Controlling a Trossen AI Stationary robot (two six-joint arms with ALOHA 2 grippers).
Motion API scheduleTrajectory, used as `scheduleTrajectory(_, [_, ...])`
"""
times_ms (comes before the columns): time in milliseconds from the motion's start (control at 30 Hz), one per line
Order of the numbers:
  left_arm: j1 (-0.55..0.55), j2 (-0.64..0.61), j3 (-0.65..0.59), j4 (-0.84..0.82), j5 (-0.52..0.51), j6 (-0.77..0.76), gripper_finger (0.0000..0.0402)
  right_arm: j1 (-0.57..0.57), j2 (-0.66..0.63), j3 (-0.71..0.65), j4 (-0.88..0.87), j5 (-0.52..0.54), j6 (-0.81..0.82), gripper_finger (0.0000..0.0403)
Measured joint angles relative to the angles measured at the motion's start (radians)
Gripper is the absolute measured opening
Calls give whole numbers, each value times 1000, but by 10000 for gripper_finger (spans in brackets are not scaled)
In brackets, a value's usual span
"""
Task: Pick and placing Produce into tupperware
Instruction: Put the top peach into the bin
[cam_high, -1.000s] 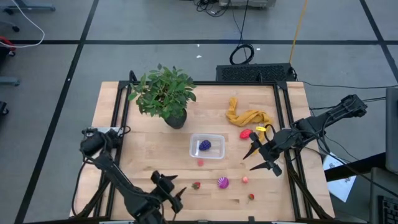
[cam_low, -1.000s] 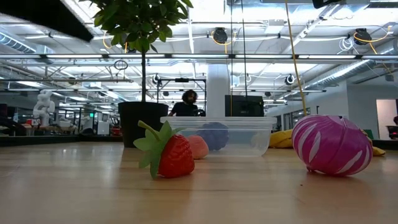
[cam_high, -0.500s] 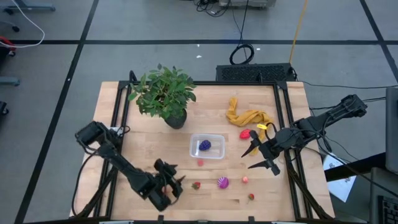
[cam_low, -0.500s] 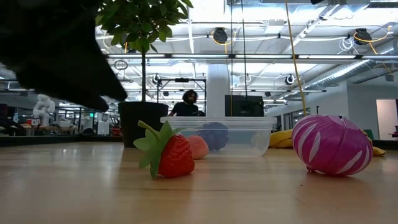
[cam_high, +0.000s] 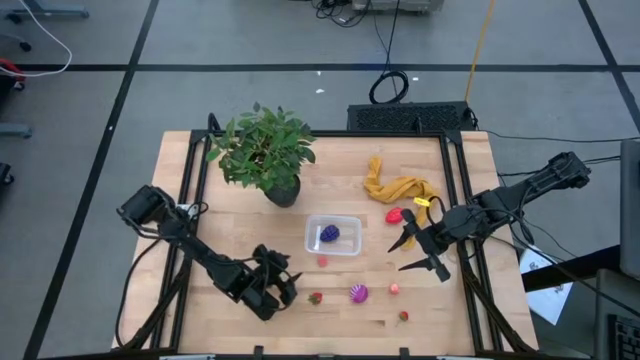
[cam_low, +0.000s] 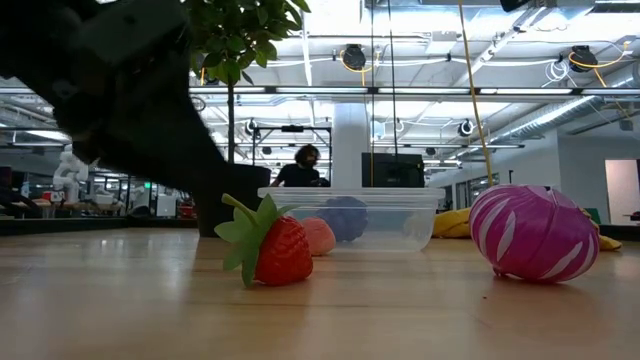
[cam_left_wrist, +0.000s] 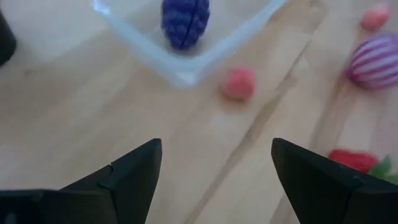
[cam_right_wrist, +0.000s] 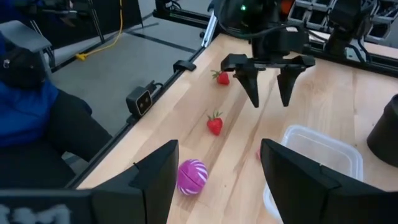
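The clear tupperware (cam_high: 333, 236) sits mid-table with a purple bumpy fruit (cam_high: 328, 233) inside. On the wood around it lie a pink piece (cam_high: 322, 261), a red strawberry (cam_high: 315, 298), a magenta striped fruit (cam_high: 358, 293), a small pink one (cam_high: 394, 289), another strawberry (cam_high: 404, 316) and a red piece (cam_high: 394, 215). My left gripper (cam_high: 289, 290) hovers open near the table's near edge, just left of the first strawberry (cam_left_wrist: 351, 160). It faces the tupperware corner (cam_left_wrist: 186, 62). My right gripper (cam_high: 398, 260) hangs open to the right of the tupperware.
A leafy potted plant (cam_high: 265, 152) stands far-left of the tupperware. A mustard-yellow cloth (cam_high: 400, 187) lies near the far right corner. A person in blue (cam_right_wrist: 28, 106) sits beyond the table's edge in the right wrist view. Bare wood lies to the left of the left gripper.
My left arm has swung in from the near edge, carrying its open gripper away from that edge, toward the strawberry and the tupperware. In the low view its dark bulk has come down into the picture's left. The fruits have stayed where they were.
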Motion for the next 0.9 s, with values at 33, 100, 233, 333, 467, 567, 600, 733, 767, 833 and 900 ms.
scheduleTrajectory(33, [0,-1,0,5,-18,2,308,0,0,0,0,0,0,219])
scheduleTrajectory(100, [3,-1,0,11,-33,7,308,0,0,0,-1,1,0,219])
scheduleTrajectory(233, [2,-1,0,10,-42,34,308,0,0,0,-1,19,-1,219])
scheduleTrajectory(333, [2,-1,0,8,-43,61,308,0,0,0,-5,24,-1,219])
scheduleTrajectory(467, [2,-1,0,14,-58,116,308,0,0,0,-6,24,-1,219])
scheduleTrajectory(567, [5,-1,0,14,-61,106,308,0,0,0,-6,24,-2,219])
scheduleTrajectory(600, [5,-1,0,14,-61,102,308,0,0,0,-6,24,-2,219])
scheduleTrajectory(733, [5,-1,0,17,-61,108,308,0,0,0,-7,24,-2,219])
scheduleTrajectory(767, [5,-1,0,17,-61,108,308,0,0,0,-7,24,-2,219])
scheduleTrajectory(833, [6,-1,0,17,-61,108,308,0,0,0,-7,24,-2,219])
scheduleTrajectory(900, [11,-1,0,17,-55,106,308,0,0,0,-7,24,-2,219])
